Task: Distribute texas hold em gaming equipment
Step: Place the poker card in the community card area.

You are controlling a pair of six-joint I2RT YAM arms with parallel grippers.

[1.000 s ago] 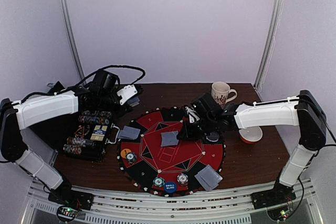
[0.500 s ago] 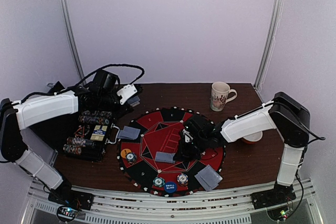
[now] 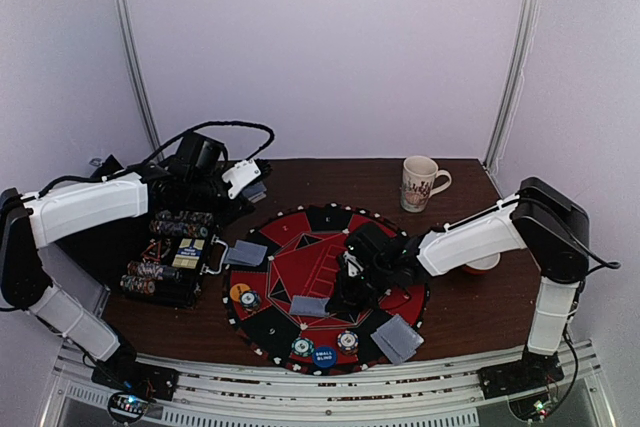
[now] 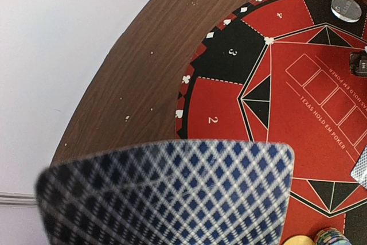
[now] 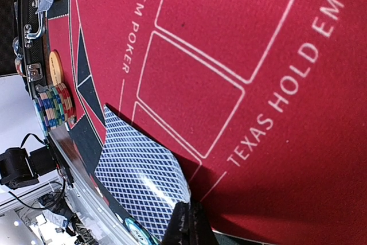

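A white ceramic mug (image 3: 420, 183) with a dark pattern stands upright at the far right of the dark brown wooden table (image 3: 330, 175), its handle pointing right. Nearer and further right sits a small white bowl with an orange rim (image 3: 484, 263), partly hidden. A plain white wall (image 3: 330, 47) rises behind.

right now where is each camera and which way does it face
top external: above, behind the arms, looking down on the poker mat; left gripper and right gripper show.
left wrist: by the mat's far-left edge, facing across it past its held card; fingers hidden.
right wrist: low over the mat, fingertips pinching a second card.
shared: both wrist views show the mat's lettering.
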